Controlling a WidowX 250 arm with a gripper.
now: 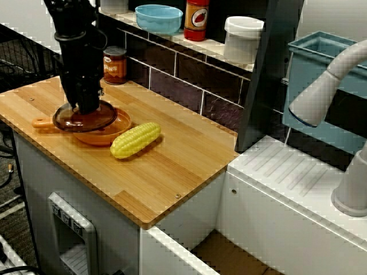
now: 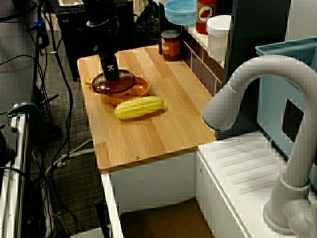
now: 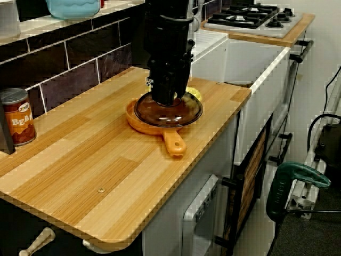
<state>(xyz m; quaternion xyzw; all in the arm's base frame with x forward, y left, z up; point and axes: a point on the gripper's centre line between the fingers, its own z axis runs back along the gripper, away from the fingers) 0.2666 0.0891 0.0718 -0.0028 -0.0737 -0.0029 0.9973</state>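
At the left of the frame the pincer (image 1: 86, 106) stands straight down on the middle of the glass lid (image 1: 67, 121), which sits over the orange pan (image 1: 113, 133) on the tabletop (image 1: 172, 166). Its fingers hide the knob, so I cannot tell whether they pinch it or stand spread. Corn (image 1: 136, 140) lies just beside the pan. A loose or off-centre hold could let the lid tilt and slip, shoving the pan into the corn.

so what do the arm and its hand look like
The arm is matte black, built of rounded stacked segments with a ringed collar. The hand is black too, blocky, narrowing toward its tips, with a small pale mark on one side.
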